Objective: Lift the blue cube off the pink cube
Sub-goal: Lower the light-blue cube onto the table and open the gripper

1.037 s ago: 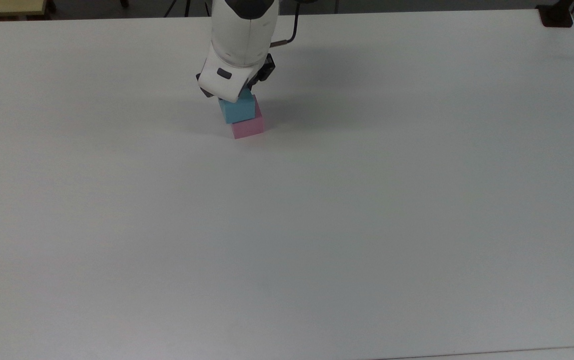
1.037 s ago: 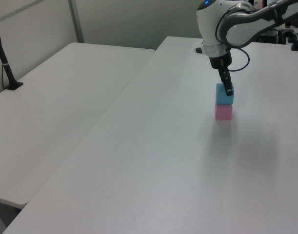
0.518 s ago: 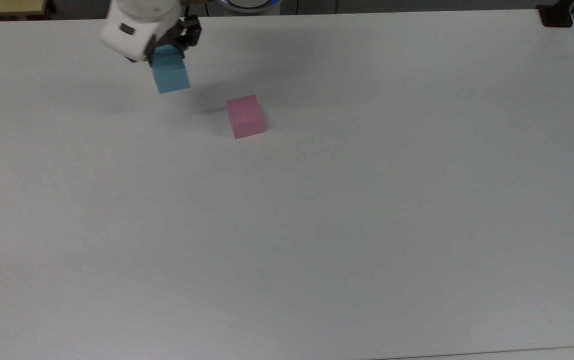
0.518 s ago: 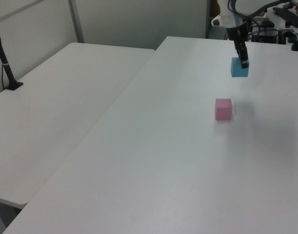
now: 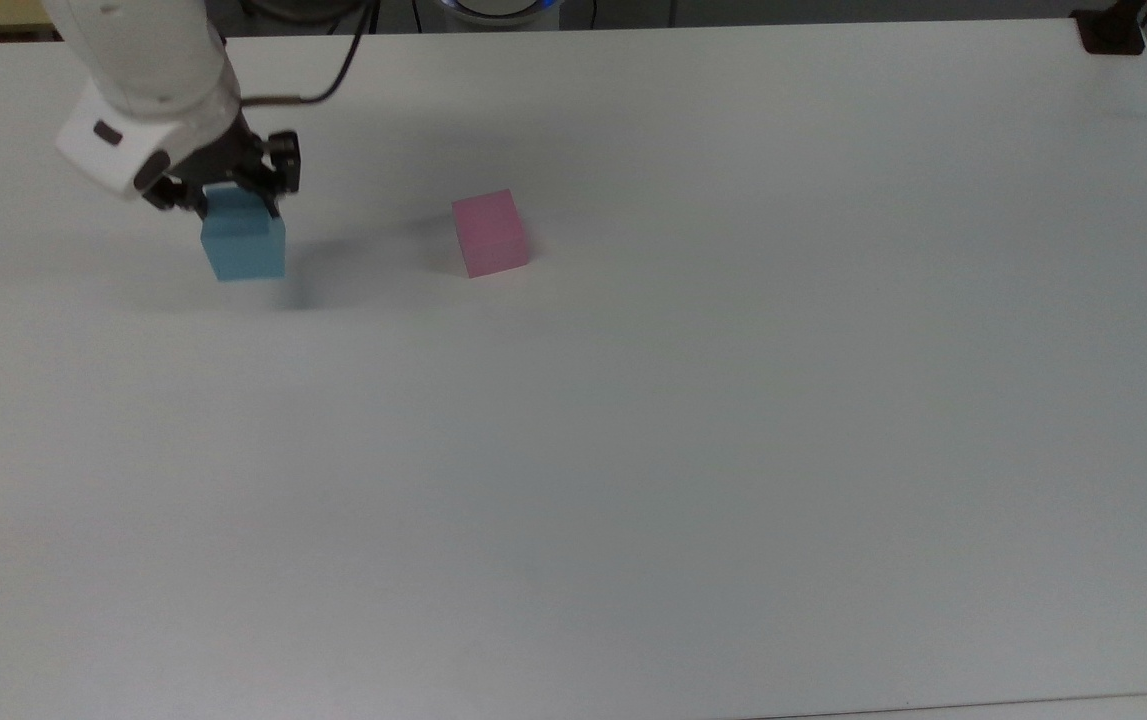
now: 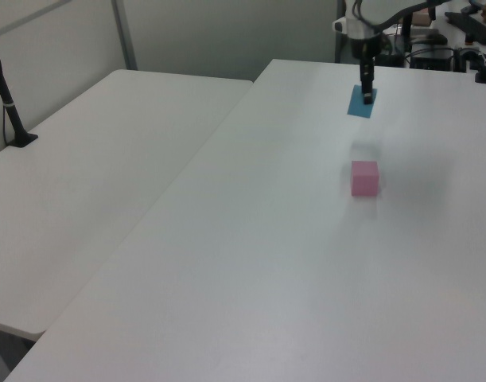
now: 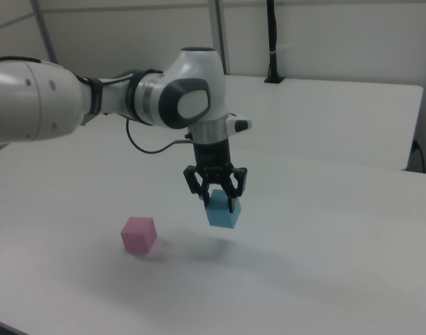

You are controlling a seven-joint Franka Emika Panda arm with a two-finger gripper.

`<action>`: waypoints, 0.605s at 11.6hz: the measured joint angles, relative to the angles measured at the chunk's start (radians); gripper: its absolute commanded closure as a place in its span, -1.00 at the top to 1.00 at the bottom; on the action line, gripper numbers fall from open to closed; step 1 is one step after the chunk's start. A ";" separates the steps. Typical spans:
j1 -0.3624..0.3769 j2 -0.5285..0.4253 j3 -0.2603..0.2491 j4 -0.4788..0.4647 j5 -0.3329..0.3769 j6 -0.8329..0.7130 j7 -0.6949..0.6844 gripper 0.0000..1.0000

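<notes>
Blue cube (image 5: 243, 247) hangs in the air, tilted, directly under the hand (image 5: 230, 203), whose fingers pinch its upper part. Bare tabletop (image 5: 633, 450) lies below, straight down for set-down. Pink cube (image 5: 490, 234) rests on the tabletop at 3 o'clock in the top view, well apart.

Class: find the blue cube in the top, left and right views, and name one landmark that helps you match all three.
Top view: blue cube upper left, held by the tool.
Left view: blue cube upper right.
Right view: blue cube centre, held above the table.
Landmark: pink cube.
</notes>
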 measured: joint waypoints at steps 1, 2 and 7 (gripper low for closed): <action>0.010 0.042 0.002 0.020 0.001 0.029 0.032 0.14; 0.024 0.076 0.003 0.029 0.002 0.058 0.054 0.09; 0.071 0.206 0.004 0.095 0.001 0.119 0.086 1.00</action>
